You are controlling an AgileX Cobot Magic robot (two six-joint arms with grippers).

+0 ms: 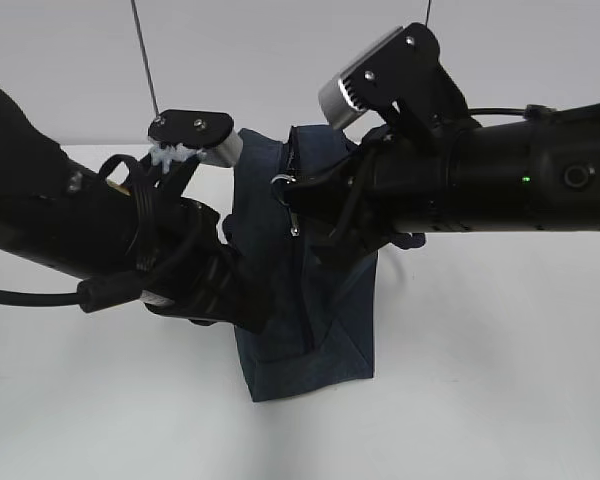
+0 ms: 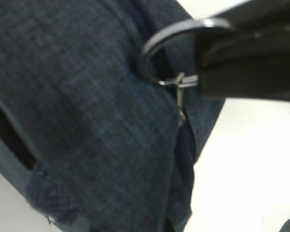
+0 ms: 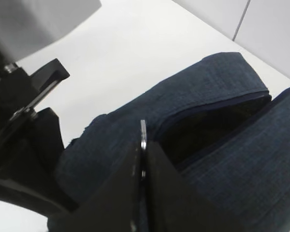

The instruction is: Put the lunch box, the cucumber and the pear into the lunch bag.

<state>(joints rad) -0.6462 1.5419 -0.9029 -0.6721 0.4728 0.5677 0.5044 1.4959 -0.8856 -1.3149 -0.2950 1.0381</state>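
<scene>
The navy lunch bag (image 1: 310,330) stands upright in the middle of the white table. My right gripper (image 1: 302,187) is shut on the metal ring pull (image 1: 283,183) of its zipper, near the bag's top. In the right wrist view the ring's edge (image 3: 143,133) shows between the closed fingers, with the bag's dark opening (image 3: 212,125) just beyond. My left gripper (image 1: 248,300) is shut on the fabric of the bag's left side. In the left wrist view the fabric (image 2: 87,121) hides its jaws, and the ring (image 2: 166,53) hangs above. The lunch box, cucumber and pear are out of view.
White table (image 1: 500,380) lies on both sides of the bag. Both black arms crowd in on the bag at mid height. My left arm's body (image 3: 24,145) fills the left of the right wrist view. A thin cable (image 1: 145,60) hangs behind.
</scene>
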